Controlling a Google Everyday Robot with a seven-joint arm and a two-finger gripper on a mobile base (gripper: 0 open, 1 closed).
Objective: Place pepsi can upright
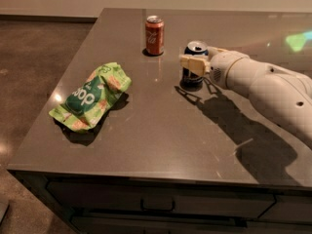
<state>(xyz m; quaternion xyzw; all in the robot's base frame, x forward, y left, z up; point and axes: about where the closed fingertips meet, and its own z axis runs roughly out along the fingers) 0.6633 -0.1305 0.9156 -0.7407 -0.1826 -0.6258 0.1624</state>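
The pepsi can (193, 77) is dark blue with a silver top. It stands upright on the grey table (161, 130), right of the table's middle and towards the back. My gripper (196, 58) reaches in from the right and is open at the can's upper part. The near finger (192, 64) lies across the can's front; the far finger is mostly hidden behind the can. The can's base looks to be at the table surface. The white arm (263, 84) stretches off to the right edge.
A red cola can (154, 29) stands upright at the back, left of the pepsi can. A crumpled green chip bag (90, 97) lies on the left part of the table. The table's front edge (146, 174) has drawers below; floor lies to the left.
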